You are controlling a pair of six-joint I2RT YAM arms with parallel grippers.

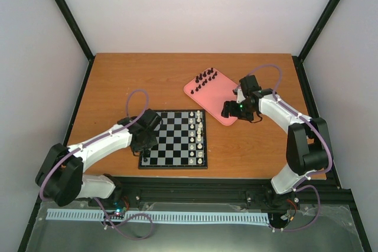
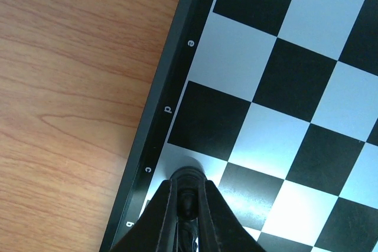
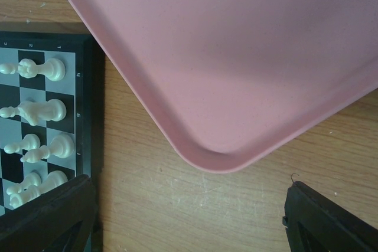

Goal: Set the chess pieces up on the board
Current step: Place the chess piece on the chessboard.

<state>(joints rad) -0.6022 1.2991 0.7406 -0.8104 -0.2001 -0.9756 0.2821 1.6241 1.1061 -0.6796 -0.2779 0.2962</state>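
The board (image 1: 171, 146) lies at the near middle of the table. My left gripper (image 2: 188, 186) is low over its left edge, shut on a small black chess piece (image 2: 188, 203). That piece stands on the light square beside the letter c on the board (image 2: 236, 63). In the top view the left gripper (image 1: 145, 140) hides it. Another black piece (image 1: 145, 159) stands at the board's near left corner. Several black chess pieces (image 1: 207, 77) stand on the far end of the pink tray (image 1: 220, 95). My right gripper (image 1: 230, 110) hovers open and empty over bare wood by the tray's near corner (image 3: 218, 160).
White pieces (image 1: 199, 137) fill the board's two right-hand columns; some show in the right wrist view (image 3: 38, 110). The right gripper's fingers (image 3: 331, 219) straddle bare wood between tray and board edge (image 3: 91, 104). Black frame posts and grey walls ring the table.
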